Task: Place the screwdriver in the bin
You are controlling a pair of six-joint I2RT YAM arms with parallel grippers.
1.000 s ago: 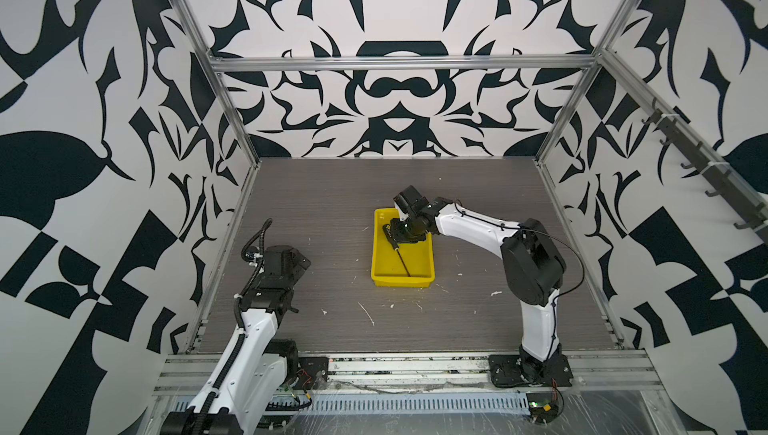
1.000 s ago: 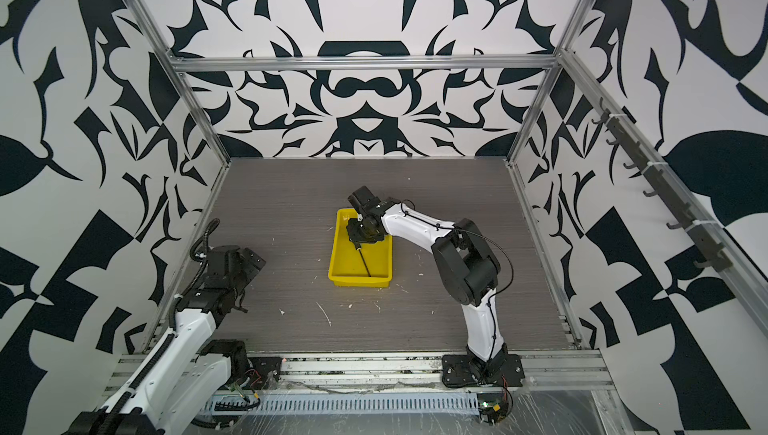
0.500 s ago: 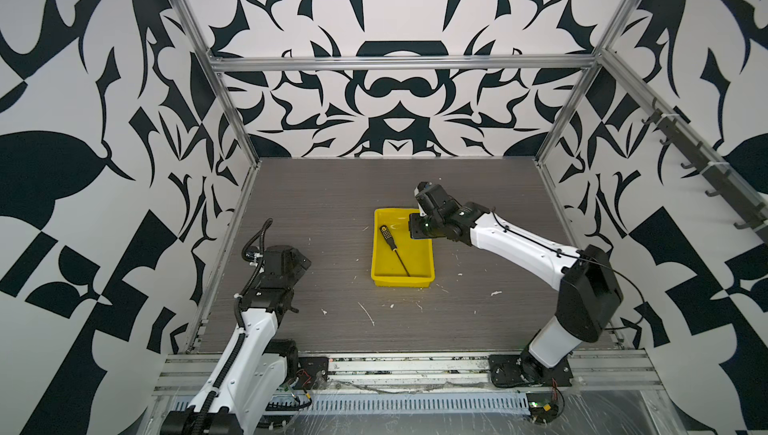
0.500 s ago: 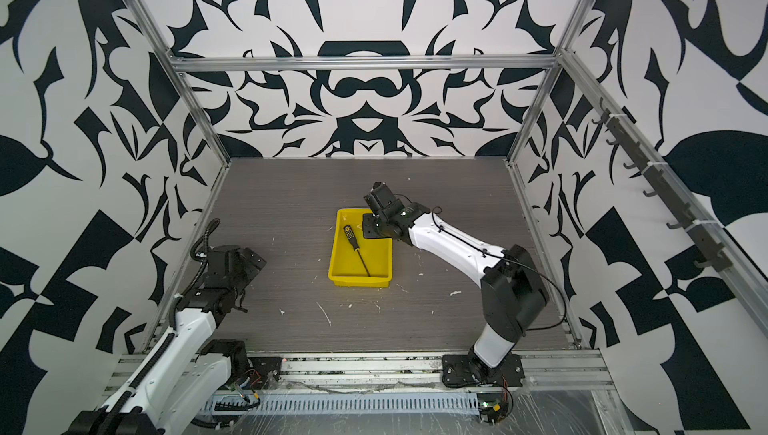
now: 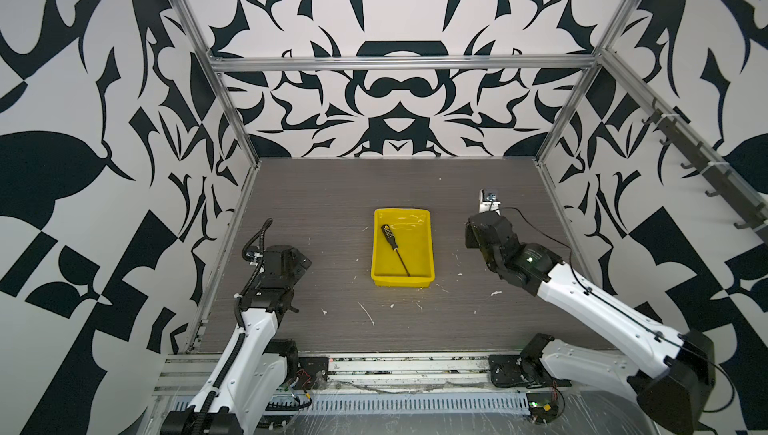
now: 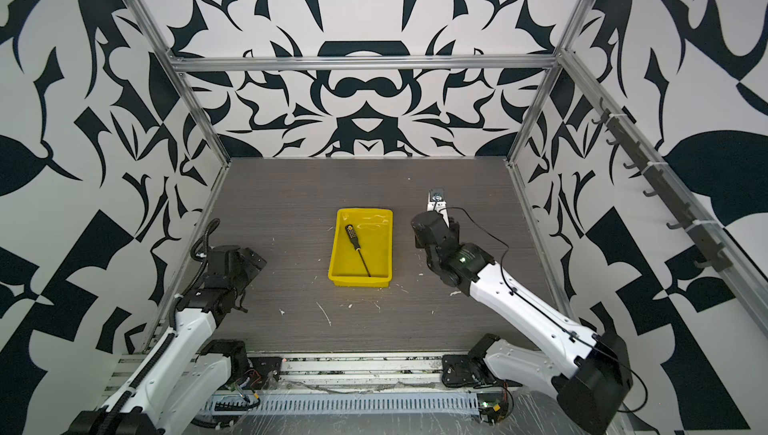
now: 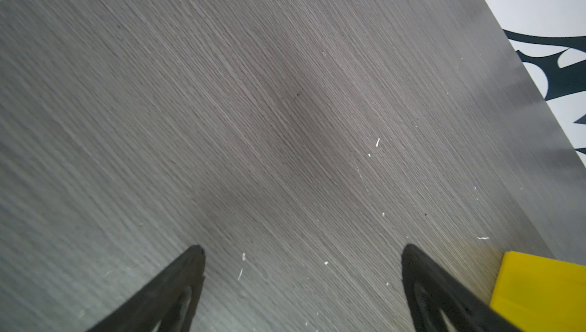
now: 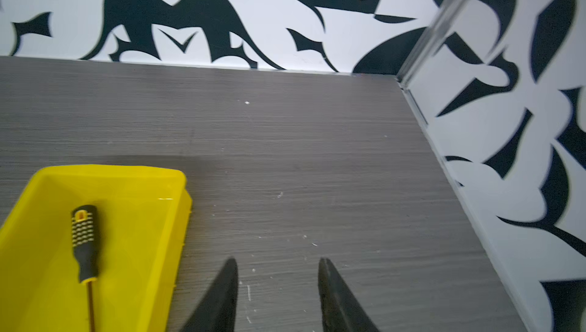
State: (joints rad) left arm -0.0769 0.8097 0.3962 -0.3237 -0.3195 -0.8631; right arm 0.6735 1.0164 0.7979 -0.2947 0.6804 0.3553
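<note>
Screwdriver inside bin, handle and shaft visible in both top views; left gripper and right gripper apart.

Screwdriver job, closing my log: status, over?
Left gripper open, empty. Right gripper open, beside the bin. Screwdriver flat inside bin. Nothing in the way.

I look down on a grey wood-grain worktop, scuffed with white flecks toward its near edge. Black-and-white patterned walls enclose three sides, braced by an aluminium frame. A rail of hooks runs along the right-hand wall.
</note>
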